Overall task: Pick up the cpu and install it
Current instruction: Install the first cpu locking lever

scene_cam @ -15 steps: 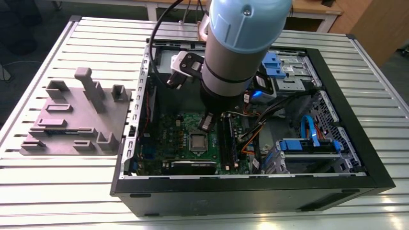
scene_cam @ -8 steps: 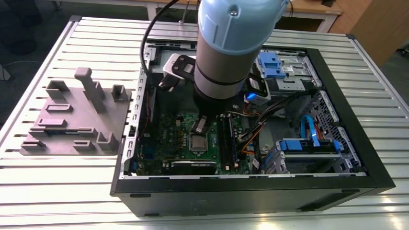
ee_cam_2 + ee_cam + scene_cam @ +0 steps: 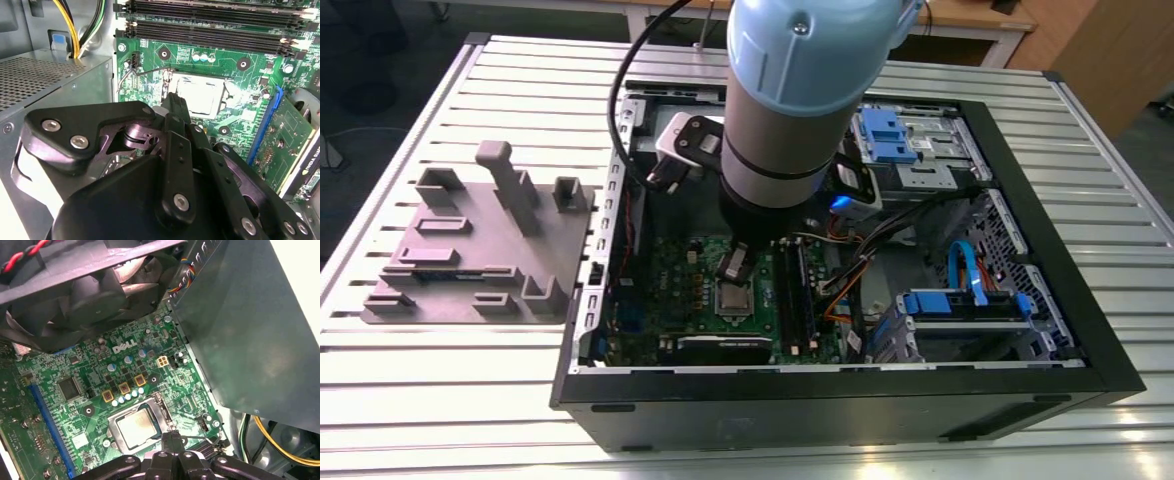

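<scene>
- Exterior view's left: grey plate (image 3: 480, 240) with upright blocks lies on the slatted table (image 3: 454, 400), well apart from the work.
- Centre: open computer case (image 3: 854, 400) lies on its side, green circuit board (image 3: 674, 290) facing up. The arm (image 3: 787, 100) reaches straight down into it.
- cpu (image 3: 734, 298): small flat square with a dull silver top, which has a faint tan sheen in the first wrist view (image 3: 136, 425) and glares near white in the second wrist view (image 3: 199, 95). Thin pale rim.
- The cpu lies flat in its metal-framed socket on the board, between the blue slot (image 3: 47, 425) and the long memory slots (image 3: 210, 35). Nothing is holding it.
- gripper (image 3: 732, 268): in both wrist views the two black fingers (image 3: 168, 440) are pressed together at the tip, with nothing between them.
- The jaws are just beside the cpu, not around it. The tip (image 3: 172, 102) is over the socket frame at one edge of the chip. Can't tell if it touches the frame.
- A thin wire lever (image 3: 145, 72) runs along the socket edge near the tip.
- A black fan (image 3: 95, 295) is off one end of the board.
- A grey metal box (image 3: 250, 325) with yellow wires (image 3: 272, 440) is beside the board.
- Exterior view's right: blue drive brackets (image 3: 961, 303) are in the bay, well apart from the gripper.
</scene>
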Tool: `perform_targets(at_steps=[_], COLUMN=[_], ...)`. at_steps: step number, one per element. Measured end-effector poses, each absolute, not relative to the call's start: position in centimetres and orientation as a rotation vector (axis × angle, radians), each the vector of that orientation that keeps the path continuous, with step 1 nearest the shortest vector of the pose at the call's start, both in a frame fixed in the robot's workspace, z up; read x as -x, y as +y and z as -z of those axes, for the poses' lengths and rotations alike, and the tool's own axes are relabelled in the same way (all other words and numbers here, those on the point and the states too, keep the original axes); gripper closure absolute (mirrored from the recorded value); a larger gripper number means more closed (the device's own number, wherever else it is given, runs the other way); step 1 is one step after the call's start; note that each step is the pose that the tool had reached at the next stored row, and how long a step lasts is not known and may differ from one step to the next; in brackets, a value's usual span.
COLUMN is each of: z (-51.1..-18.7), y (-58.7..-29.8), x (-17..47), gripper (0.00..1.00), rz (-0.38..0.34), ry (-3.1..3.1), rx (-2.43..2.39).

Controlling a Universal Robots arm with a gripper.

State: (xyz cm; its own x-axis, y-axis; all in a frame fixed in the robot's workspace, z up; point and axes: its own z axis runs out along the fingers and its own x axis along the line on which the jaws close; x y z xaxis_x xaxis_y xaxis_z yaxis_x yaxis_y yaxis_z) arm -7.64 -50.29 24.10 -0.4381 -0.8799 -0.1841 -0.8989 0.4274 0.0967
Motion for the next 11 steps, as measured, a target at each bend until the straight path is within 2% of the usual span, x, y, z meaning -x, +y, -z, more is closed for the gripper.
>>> perform_targets(at_steps=[11], z=[-24.08], y=[-50.31], x=[7.43], gripper=[0.9], rz=[-0.275], ry=[2.563], rx=[1.603])
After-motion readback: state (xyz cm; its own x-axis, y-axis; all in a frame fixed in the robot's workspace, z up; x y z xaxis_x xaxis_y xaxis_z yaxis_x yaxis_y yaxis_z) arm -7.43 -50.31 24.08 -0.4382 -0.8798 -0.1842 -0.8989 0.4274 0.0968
